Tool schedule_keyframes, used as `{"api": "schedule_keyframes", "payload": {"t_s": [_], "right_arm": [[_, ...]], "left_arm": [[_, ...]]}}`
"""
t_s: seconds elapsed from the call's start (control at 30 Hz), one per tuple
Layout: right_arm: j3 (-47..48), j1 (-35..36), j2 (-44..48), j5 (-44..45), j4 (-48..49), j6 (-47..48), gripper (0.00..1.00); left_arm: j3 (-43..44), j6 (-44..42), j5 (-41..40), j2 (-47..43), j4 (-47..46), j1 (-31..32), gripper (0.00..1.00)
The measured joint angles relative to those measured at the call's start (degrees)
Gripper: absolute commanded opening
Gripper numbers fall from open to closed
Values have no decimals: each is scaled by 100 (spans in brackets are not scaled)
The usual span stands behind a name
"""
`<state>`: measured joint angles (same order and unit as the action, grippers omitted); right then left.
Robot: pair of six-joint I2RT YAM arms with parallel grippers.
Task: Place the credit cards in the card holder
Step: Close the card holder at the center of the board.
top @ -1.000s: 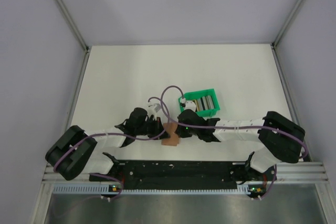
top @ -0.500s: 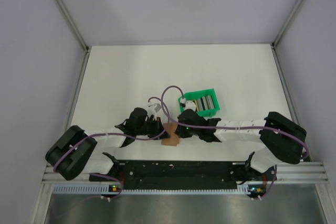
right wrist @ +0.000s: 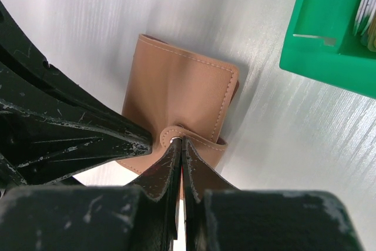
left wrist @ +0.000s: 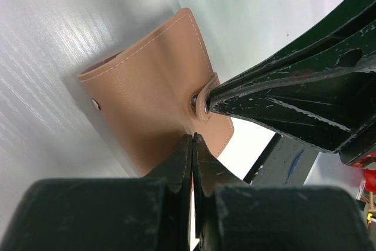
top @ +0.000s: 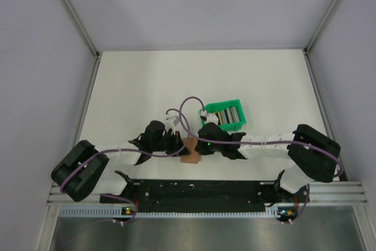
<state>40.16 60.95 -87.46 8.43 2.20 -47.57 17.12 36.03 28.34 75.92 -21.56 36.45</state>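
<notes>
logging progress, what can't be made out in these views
Inside of the card holder: folded shut in both wrist views.
The credit cards in the green tray: too small from above, cut off at right wrist edge.
Whether left gripper or right gripper truly pinches leather: shut tips hide contact.

We see a green plastic tray (top: 232,126) standing open-topped on the white desk (top: 153,80), a little right of the middle. Plain pale grey walls (top: 194,4) close the desk in on three sides, with slanting aluminium posts (top: 73,13) at the corners. A ribbed metal rail (top: 200,210) runs along the near edge.
</notes>
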Motion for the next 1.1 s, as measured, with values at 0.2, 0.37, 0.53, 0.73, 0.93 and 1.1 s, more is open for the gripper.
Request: {"api": "schedule_keyframes", "payload": {"t_s": [0.2,0.37,0.53,0.73,0.93,1.1], "right_arm": [[2,0,-20,-11,15,-2,0],[2,0,-26,-11,31,0,0],[0,0,-26,-9,37,0,1],[0,0,-26,37,81,0,0],[0,0,-26,55,175,0,1],[2,0,-37,57,155,-4,1]], "left_arm": [[0,0,0,0,0,0,0],[0,0,0,0,0,0,0],[0,0,0,0,-2,0,0],[0,0,0,0,-2,0,0],[0,0,0,0,-2,0,0],[0,0,0,0,-2,0,0]]}}
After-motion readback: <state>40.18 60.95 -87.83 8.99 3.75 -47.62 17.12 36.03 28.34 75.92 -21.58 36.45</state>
